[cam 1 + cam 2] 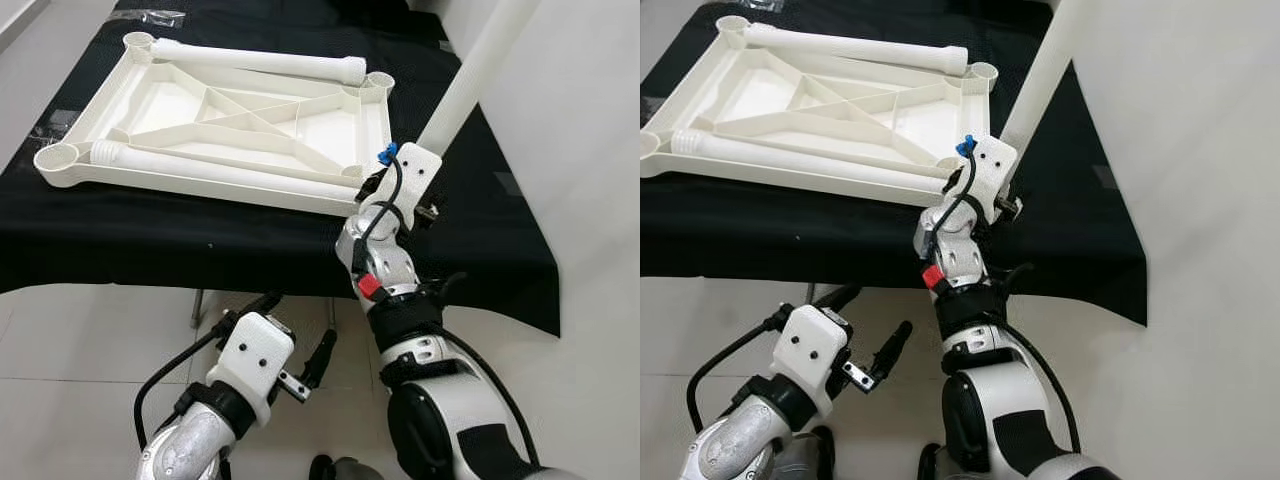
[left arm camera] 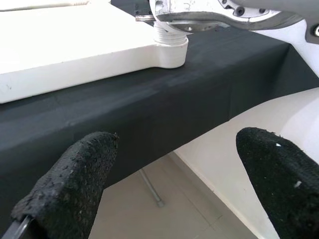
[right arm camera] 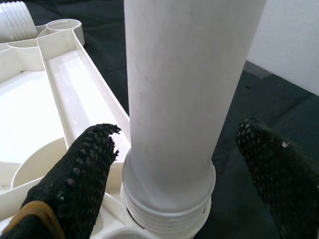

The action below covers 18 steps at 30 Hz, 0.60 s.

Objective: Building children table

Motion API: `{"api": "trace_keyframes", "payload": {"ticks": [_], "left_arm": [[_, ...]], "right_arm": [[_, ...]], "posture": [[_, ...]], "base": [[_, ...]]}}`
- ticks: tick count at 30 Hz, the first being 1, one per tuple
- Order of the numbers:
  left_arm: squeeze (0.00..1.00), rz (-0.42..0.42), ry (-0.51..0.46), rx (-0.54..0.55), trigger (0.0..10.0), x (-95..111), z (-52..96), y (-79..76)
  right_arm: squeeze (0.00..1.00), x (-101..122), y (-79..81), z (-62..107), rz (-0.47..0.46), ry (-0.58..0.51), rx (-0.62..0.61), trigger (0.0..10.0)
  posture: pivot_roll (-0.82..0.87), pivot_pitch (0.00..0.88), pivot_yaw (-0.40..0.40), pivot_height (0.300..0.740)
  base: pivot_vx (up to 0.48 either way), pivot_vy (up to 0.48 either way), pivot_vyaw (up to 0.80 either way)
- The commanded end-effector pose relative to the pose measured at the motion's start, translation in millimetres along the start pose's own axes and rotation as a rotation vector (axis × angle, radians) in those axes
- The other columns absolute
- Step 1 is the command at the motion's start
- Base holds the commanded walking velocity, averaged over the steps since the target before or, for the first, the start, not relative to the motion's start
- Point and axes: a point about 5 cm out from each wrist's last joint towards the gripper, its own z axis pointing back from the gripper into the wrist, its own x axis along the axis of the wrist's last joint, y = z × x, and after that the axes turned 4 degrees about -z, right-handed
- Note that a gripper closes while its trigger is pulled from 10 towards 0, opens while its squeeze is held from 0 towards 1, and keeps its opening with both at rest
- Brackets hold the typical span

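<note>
Left tool (image 1: pixel 318 362) off desk's near edge, fingers wide, idle. Right tool (image 3: pixel 174 164) spread around upright table leg (image 1: pixel 478 75), threaded end at near-right corner socket of upturned tabletop (image 1: pixel 215 115) on black-draped desk (image 1: pixel 150 235). Best kept vertical, threads seated squarely before twisting.

A white tabletop (image 1: pixel 250 120) and white legs (image 1: pixel 478 75) lie on a plain black cloth (image 1: pixel 150 235); floor tiles (image 1: pixel 90 340) are off-white.
</note>
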Motion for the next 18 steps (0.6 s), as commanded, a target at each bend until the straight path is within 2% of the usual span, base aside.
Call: {"api": "trace_keyframes", "payload": {"ticks": [1, 18], "left_arm": [[0.00, 0.007, 0.022, -0.016, 10.0, -6, 1.4, -2.5], [0.00, 0.009, 0.027, -0.005, 10.0, -12, 0.5, 0.4]], "right_arm": [[0.00, -16, -3.2, 8.5, 0.036, 0.046, 0.014, 10.0], [0.00, -20, -24.2, 18.0, 0.073, 0.096, 0.111, 10.0]], "posture": [[0.14, 0.184, -0.140, 0.740], [0.14, 0.171, -0.138, 0.740]], "base": [[0.000, 0.000, 0.00], [0.000, 0.000, 0.00]]}}
